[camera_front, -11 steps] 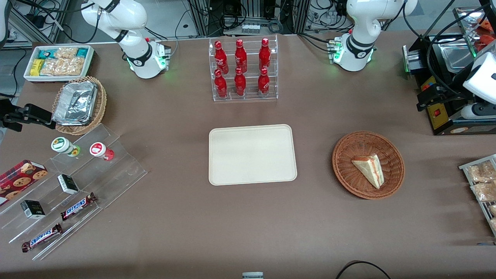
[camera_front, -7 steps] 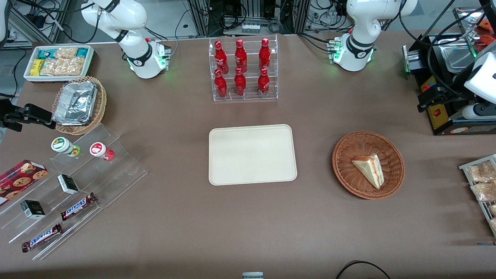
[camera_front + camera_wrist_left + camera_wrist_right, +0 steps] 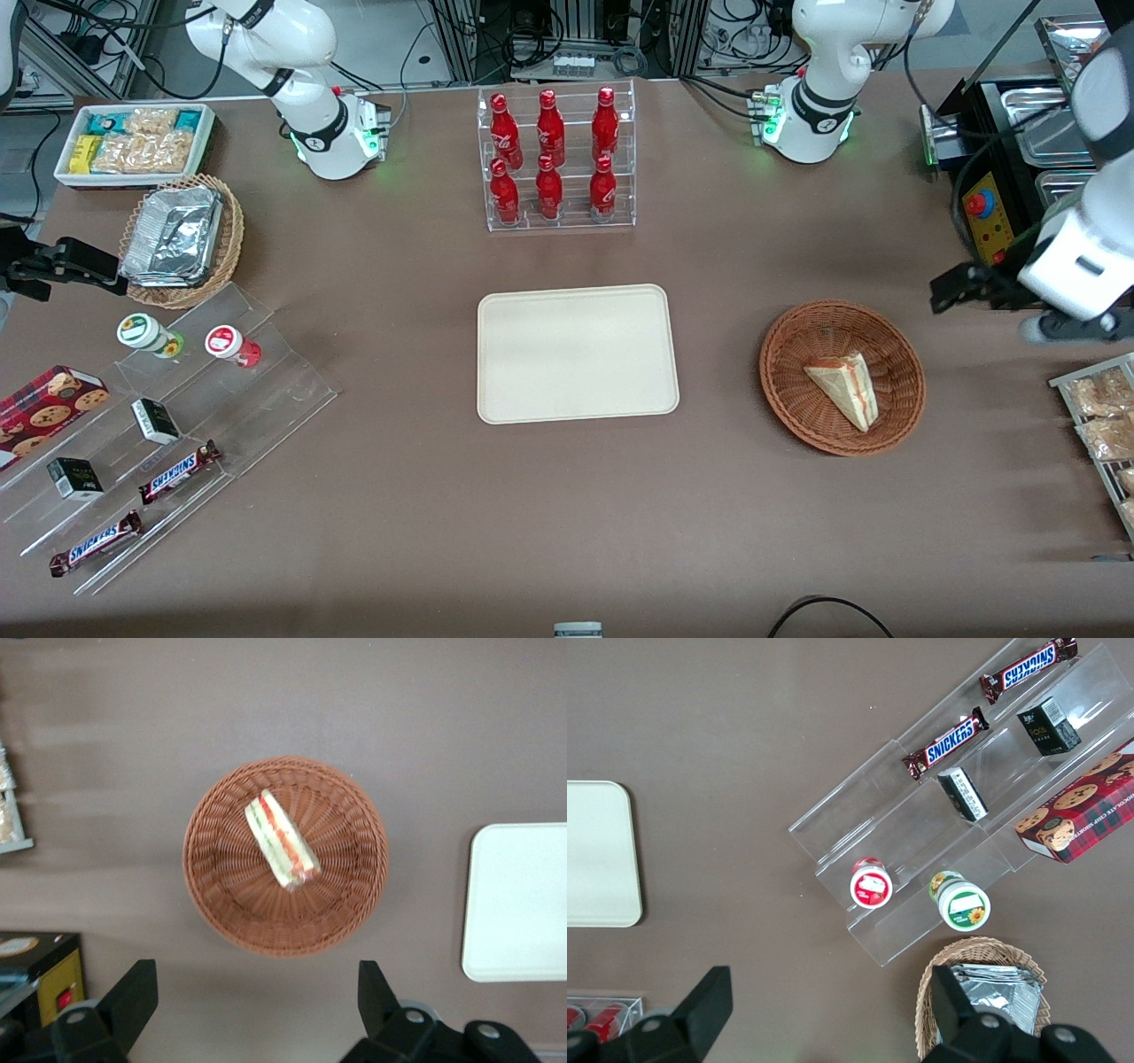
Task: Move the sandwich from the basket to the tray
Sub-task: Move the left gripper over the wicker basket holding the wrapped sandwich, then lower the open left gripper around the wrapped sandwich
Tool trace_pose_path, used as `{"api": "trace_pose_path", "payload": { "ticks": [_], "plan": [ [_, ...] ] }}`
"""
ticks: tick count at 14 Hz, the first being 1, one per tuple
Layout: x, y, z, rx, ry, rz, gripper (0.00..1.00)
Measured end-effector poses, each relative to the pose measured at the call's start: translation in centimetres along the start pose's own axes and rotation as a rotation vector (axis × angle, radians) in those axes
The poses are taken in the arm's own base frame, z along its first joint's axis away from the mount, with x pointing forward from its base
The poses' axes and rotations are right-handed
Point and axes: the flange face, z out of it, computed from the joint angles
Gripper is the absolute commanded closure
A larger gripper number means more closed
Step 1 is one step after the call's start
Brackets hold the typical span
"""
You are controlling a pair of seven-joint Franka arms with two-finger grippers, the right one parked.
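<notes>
Sandwich is lying in the basket, below the wide-open gripper; likely soft, light and crushable, best pinched gently across its bread faces.

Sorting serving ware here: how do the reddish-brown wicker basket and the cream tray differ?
The basket is round, woven and reddish-brown; the tray is rectangular, smooth and cream. The basket holds the sandwich; the tray holds nothing. The gripper hangs open, nearer the basket than the tray. Both containers are shallow and rest on the brown table.

Tray cut off; gripper partly.
</notes>
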Motion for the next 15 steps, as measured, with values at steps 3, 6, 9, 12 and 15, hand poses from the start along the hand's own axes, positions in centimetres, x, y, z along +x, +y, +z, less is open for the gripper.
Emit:
{"api": "trace_pose_path", "payload": {
  "ticks": [3,6,9,12,15],
  "plan": [
    [0.9,0.6,5.5,-0.005,0.027,-0.079,0.00],
    [0.6,0.8,10.6,-0.009,0.039,-0.167,0.00],
    [-0.2,0.9,14.9,-0.018,0.064,-0.276,0.00],
    [-1.1,1.1,18.9,-0.027,0.073,-0.383,0.00],
    [-1.5,2.3,21.3,-0.035,0.071,-0.438,0.00]
  ]
}}
